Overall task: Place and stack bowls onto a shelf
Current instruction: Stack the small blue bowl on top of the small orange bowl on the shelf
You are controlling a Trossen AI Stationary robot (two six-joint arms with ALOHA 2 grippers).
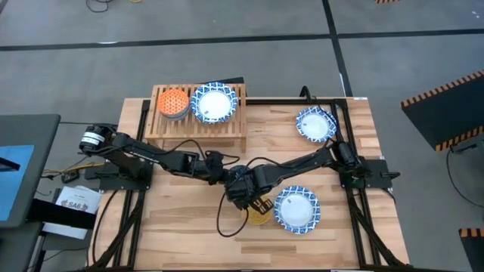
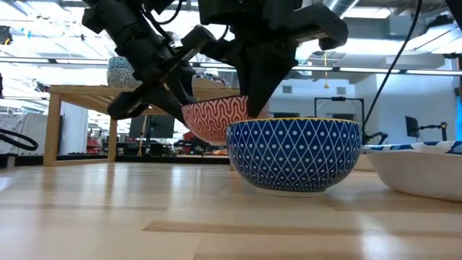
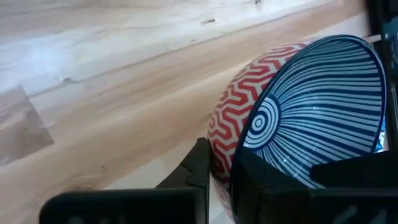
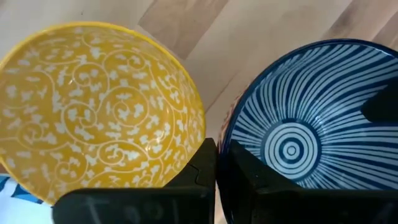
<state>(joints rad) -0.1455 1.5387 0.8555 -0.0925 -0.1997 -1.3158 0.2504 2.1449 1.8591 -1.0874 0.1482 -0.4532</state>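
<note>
A small bowl, red zigzag outside (image 2: 213, 119) and blue-striped inside (image 3: 317, 106), hangs above the table centre between both grippers. My left gripper (image 3: 221, 174) and my right gripper (image 4: 217, 165) are each shut on its rim, on opposite sides. Just right of it, a small bowl with a yellow inside (image 4: 99, 106) and blue diamonds outside (image 2: 294, 153) rests on its foot on the table. The shelf (image 1: 236, 102) at the far left carries an orange bowl stack (image 1: 174, 103) and a wide bowl (image 1: 214, 102). In the high view the arms hide the red bowl. My left gripper pinches the red bowl's rim (image 3: 239, 146), one finger (image 3: 196, 165) outside the wall and one (image 3: 273, 180) inside. It slants down from the table's left. The bowl is lifted clear. My right gripper pinches the opposite rim (image 4: 225, 140) of the same bowl, one finger (image 4: 200, 165) outside and one (image 4: 252, 171) inside, coming from above. The bowl hangs clear of the table, roughly upright.
Two wide blue-and-white bowls sit on the table: one at the near right (image 1: 296, 210), close beside the yellow bowl, and one at the far right (image 1: 315, 125). The shelf's right part (image 1: 240, 94) holds the wide bowl. Bare tabletop (image 1: 174, 219) lies at the near left.
</note>
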